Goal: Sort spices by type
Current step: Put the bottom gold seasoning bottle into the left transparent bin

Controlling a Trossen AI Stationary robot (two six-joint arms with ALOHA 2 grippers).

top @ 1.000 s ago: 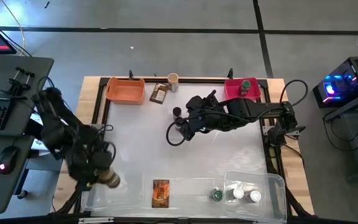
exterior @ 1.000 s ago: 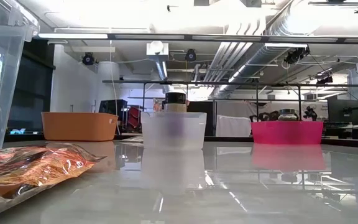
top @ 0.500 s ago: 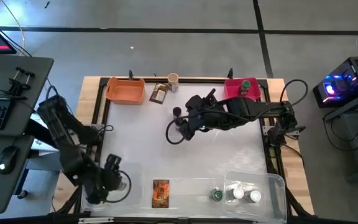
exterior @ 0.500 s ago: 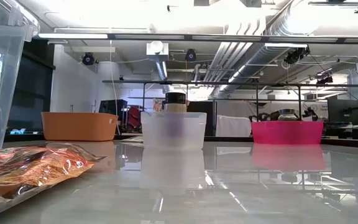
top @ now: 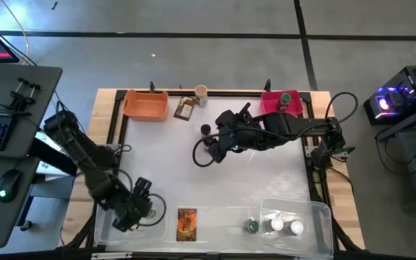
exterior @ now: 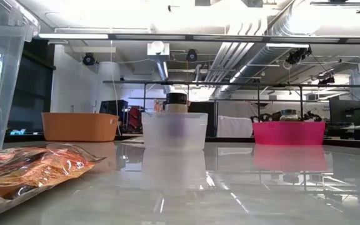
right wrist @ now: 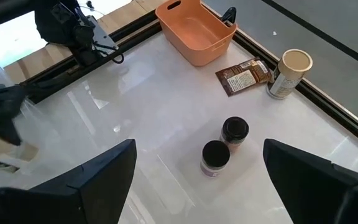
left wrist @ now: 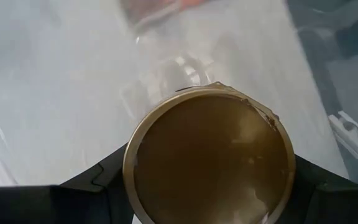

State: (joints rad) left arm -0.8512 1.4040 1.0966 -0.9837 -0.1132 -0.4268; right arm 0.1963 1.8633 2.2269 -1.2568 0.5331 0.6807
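Note:
My left gripper (top: 141, 204) is at the table's near-left, over a clear tub (top: 125, 225), shut on a small round jar (left wrist: 210, 158) whose tan end face fills the left wrist view. My right gripper (top: 211, 146) hangs open over the table's middle, beside two dark-capped jars (right wrist: 234, 130) (right wrist: 215, 155) that stand upright. An orange packet (top: 186, 224) lies flat by the near edge. A brown packet (right wrist: 244, 76) and a tan-capped jar (right wrist: 289, 71) are at the far edge. A green-capped jar (top: 286, 97) is in the pink bin (top: 271, 107). My left gripper pinches the jar between its two fingers (left wrist: 98, 183), one on each side of the round body just behind the tan end face (left wrist: 166, 124). The jar is lifted clear, above the clear tub's floor. The pads themselves are hidden behind the jar.
An orange bin (top: 146, 105) is at the far left. A large clear tub (top: 316, 217) at the near right holds two white-capped jars; a green-capped jar (top: 252, 227) stands just left of it. In the low view a frosted tub (exterior: 174, 130) stands mid-table. Bare tabletop lies between the arms.
My left arm has come down, carrying the jar a little toward the right over the near-left tub, and the gripper has turned about. The right arm has kept still.

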